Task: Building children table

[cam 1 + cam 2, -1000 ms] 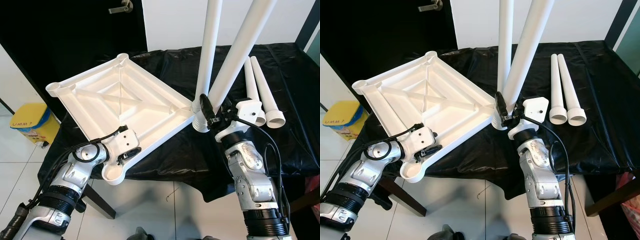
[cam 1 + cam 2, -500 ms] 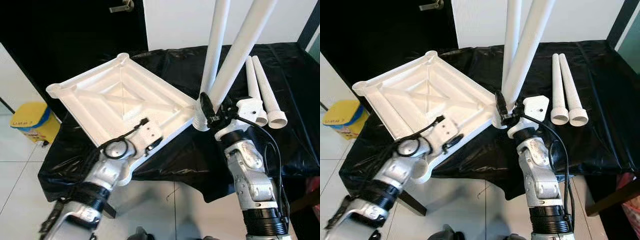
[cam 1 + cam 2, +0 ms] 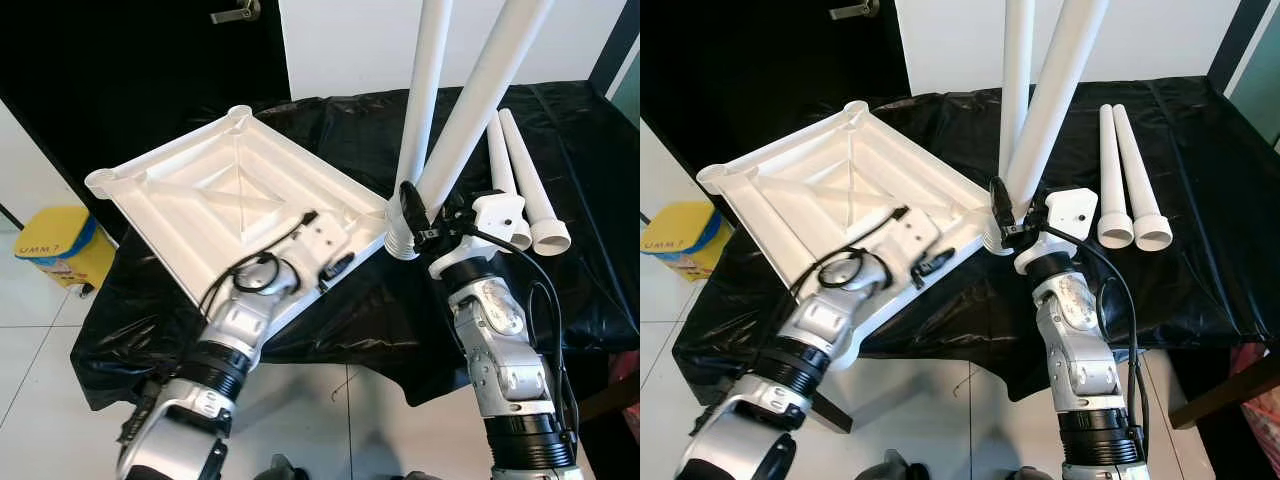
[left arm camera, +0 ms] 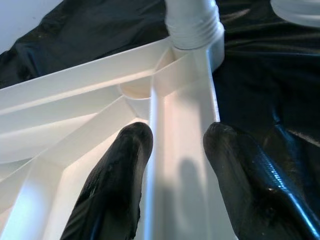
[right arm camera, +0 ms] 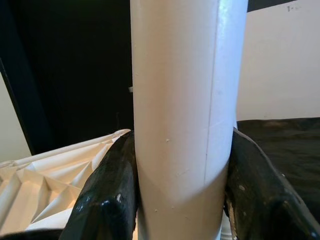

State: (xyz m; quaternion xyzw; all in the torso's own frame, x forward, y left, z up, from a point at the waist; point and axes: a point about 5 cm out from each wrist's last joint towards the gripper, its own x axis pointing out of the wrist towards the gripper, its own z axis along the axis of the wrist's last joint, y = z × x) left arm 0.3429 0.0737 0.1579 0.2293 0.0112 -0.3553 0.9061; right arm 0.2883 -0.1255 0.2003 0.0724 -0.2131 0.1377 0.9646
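**Inverted tabletop on bench, two legs raised at its right corner, only the right gripper engaged**

A black cloth (image 3: 560,300) covers the work table and hangs over its front edge. On it, left of centre, the white tabletop (image 3: 215,195) lies underside up, ribs and corner sockets exposed, its near-left part overhanging the table edge. Behind stands a dark door (image 3: 130,70); a yellow bin (image 3: 55,245) sits on the tiled floor to the far left.

At the tabletop's right corner one white leg (image 3: 425,90) stands upright, its threaded collar seated at the corner socket. A second leg (image 3: 490,85) leans beside it, tilted to the right. The right gripper (image 3: 420,222) is clamped around the lower end of this leaning leg; in the right wrist view both fingers (image 5: 107,195) press against its sides.

Two spare legs (image 3: 525,195) lie side by side on the cloth, right of the gripper, open ends toward the robot.

The left gripper (image 4: 172,165) straddles the tabletop's near-right edge rail close to the seated leg. Its fingers are open, moving along the rail without gripping it.
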